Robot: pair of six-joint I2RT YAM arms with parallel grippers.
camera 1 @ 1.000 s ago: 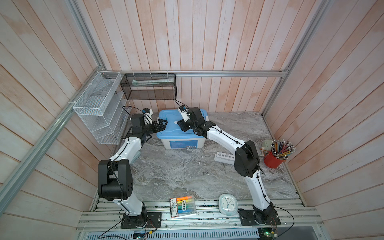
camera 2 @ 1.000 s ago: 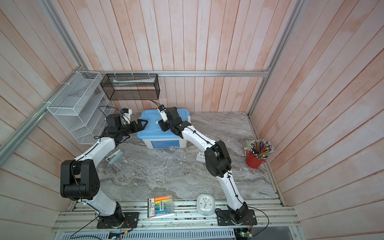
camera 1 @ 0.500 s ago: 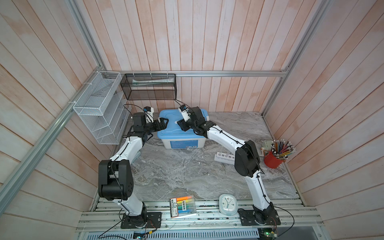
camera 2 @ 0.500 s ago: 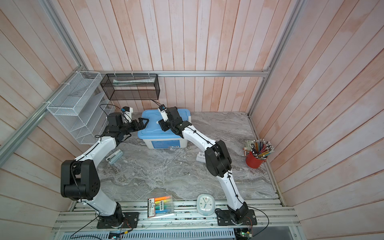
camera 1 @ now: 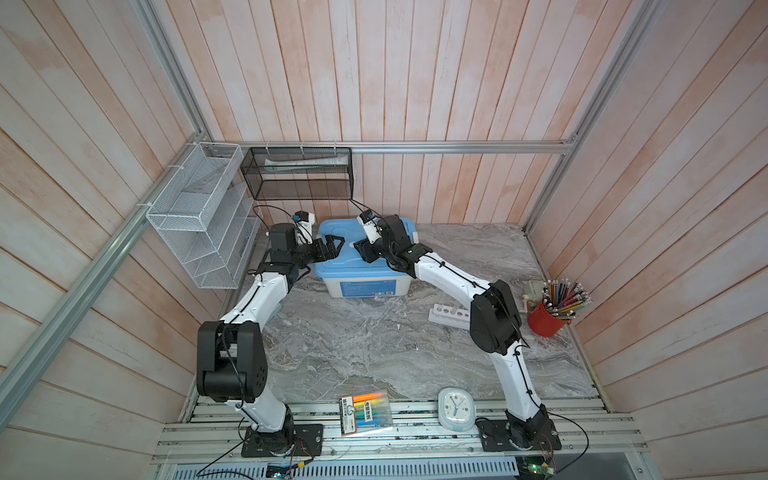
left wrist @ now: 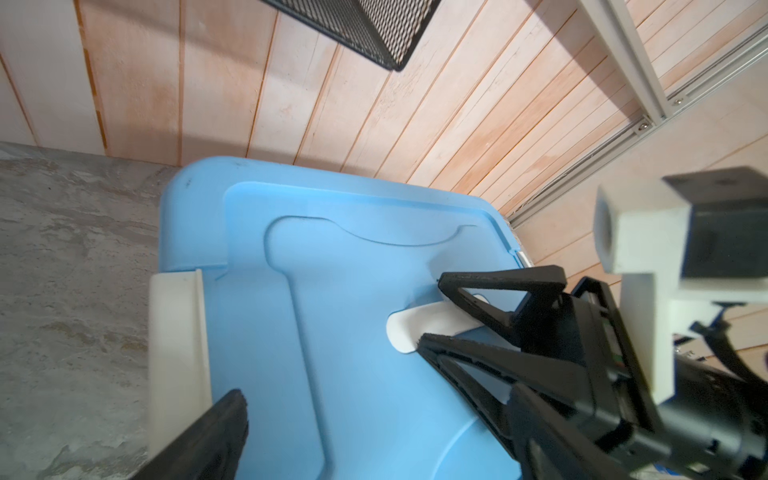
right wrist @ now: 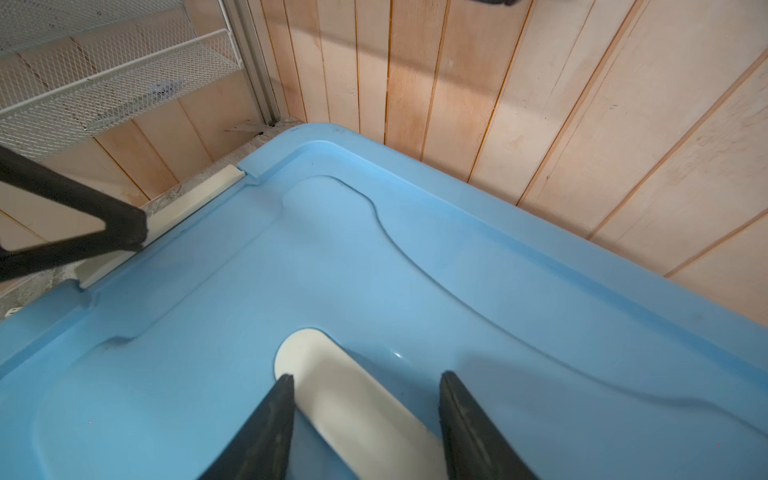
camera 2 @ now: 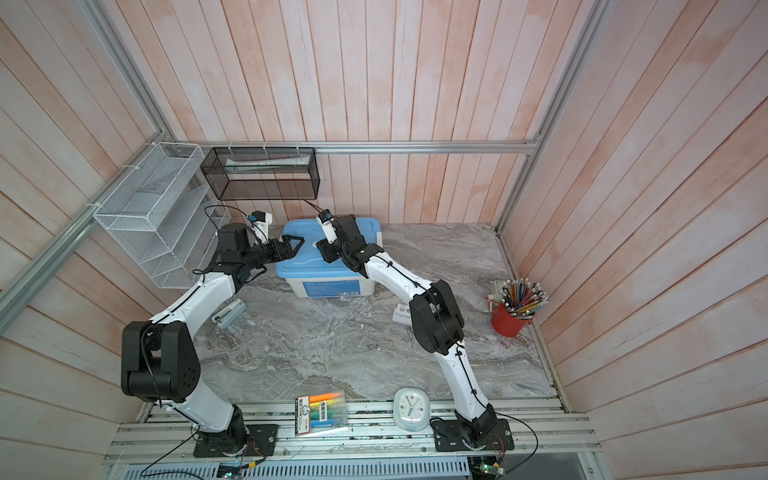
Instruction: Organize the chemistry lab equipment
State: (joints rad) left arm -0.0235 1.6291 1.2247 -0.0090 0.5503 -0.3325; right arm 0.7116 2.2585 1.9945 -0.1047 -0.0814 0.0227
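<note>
Rack [camera 1: 451,316] sits right of the box [camera 1: 361,286]. Left gripper [camera 1: 334,247] gapes. Right gripper [right wrist: 365,376] straddles the handle [right wrist: 332,386], whether clamped unclear. A loose hold could drop the lid [right wrist: 415,270].

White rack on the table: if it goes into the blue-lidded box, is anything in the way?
Yes: the blue lid sits closed on the box. The right gripper straddles its white handle with the jaws open, and the lid is not yet lifted.
</note>
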